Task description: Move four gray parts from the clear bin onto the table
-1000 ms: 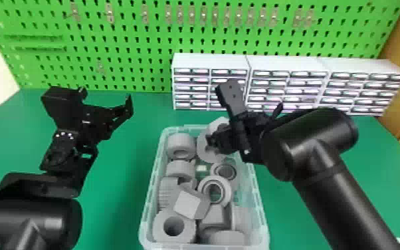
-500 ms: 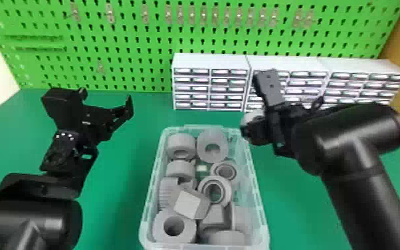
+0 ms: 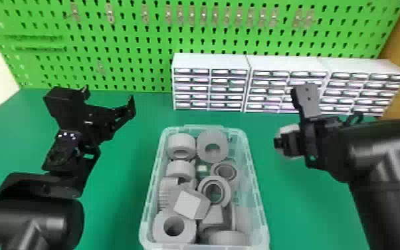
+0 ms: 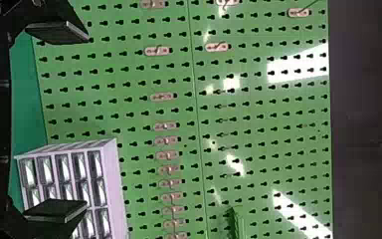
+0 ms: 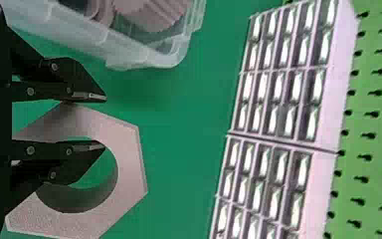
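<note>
So the left gripper was parked to the left of the clear bin, fingers spread with nothing between them, and it hadn't budged. Inside the bin, a bunch of loose gray parts sat piled up, same as a second earlier. The real news was the right gripper: it had swung from over the bin out to its right side, pinching a hexagonal gray part by the wall, one finger through the hole. That one was out, but looked to be above the table, so lowering and releasing it seemed next imo.
</note>
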Controlling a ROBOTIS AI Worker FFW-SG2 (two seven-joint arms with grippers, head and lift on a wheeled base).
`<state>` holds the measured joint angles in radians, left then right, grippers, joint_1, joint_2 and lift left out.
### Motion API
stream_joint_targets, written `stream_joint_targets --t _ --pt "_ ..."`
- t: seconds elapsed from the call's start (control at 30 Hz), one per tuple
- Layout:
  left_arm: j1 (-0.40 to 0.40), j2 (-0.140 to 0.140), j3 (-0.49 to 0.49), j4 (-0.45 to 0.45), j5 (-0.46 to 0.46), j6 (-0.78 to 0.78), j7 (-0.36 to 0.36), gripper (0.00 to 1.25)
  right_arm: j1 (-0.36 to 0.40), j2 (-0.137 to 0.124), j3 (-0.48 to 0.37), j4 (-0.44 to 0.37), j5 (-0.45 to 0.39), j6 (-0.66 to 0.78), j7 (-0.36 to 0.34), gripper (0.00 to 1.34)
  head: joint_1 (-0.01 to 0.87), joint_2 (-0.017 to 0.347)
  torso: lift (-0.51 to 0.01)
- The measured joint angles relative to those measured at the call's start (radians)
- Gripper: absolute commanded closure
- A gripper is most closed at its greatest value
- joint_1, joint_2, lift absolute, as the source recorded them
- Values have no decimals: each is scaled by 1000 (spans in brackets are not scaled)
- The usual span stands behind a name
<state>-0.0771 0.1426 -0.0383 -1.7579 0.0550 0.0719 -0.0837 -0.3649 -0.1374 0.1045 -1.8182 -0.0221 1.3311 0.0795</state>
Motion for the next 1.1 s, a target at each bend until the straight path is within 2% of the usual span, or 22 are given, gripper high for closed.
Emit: stream_joint_targets --t 0.37,0.67,1.1 --pt "2 0 -10 0 5 6 -5 113 73 12 -56 47 6 5 0 1012 678 34 -50" --pt "1 0 -13 1 5 7 -5 113 119 17 -108 109 -56 -15 0 1012 678 34 -50" --pt "2 0 -18 2 6 10 -8 113 153 19 -129 140 -47 -25 0 1010 678 34 -50"
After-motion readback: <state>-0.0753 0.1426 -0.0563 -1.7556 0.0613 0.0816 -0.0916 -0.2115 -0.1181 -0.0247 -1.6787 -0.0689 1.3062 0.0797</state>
